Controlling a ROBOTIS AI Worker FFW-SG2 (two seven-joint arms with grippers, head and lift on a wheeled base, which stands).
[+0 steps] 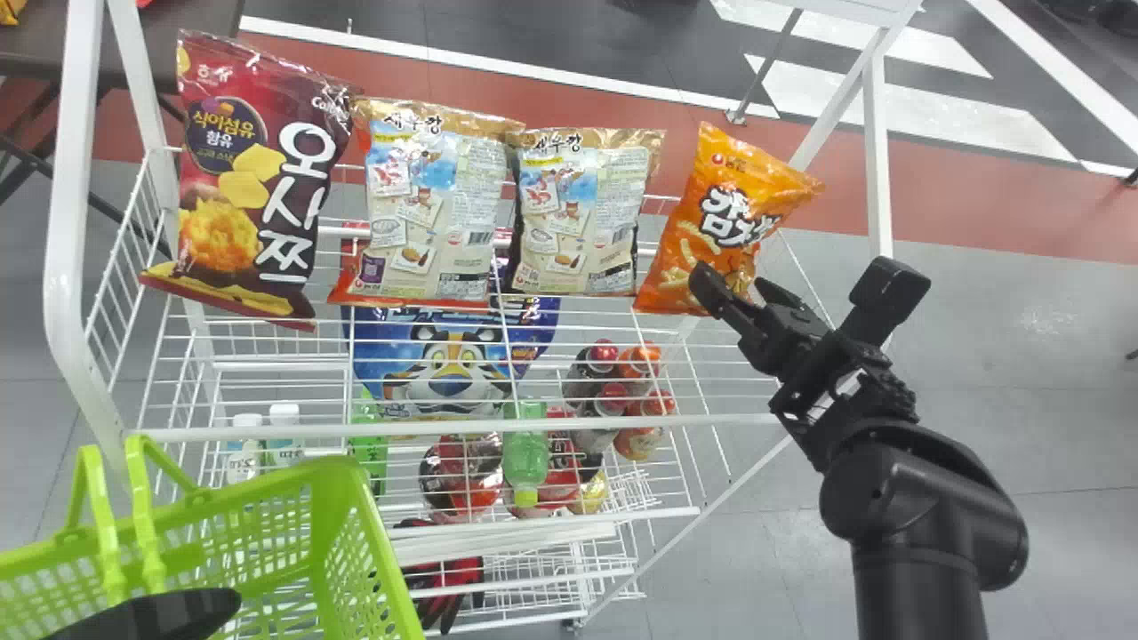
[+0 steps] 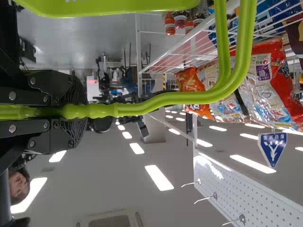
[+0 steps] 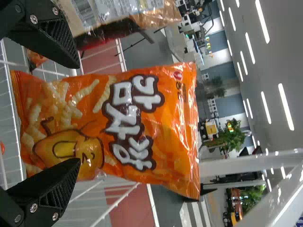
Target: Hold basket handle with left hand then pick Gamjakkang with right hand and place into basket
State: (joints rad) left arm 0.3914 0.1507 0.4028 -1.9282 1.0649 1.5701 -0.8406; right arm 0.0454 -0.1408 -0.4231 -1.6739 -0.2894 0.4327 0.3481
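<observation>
Head view faces down over rack (image 1: 444,428); left wrist view, along basket handle (image 2: 180,98); right wrist view, close, shares head view's Gamjakkang (image 1: 738,204).

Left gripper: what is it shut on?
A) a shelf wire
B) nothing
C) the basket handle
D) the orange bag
C: the left gripper has its two fingers pressed on the green basket handle from both sides.

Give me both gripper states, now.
Left gripper: closed on the green basket handle.
Right gripper: open at the orange Gamjakkang bag, not gripping it.
</observation>
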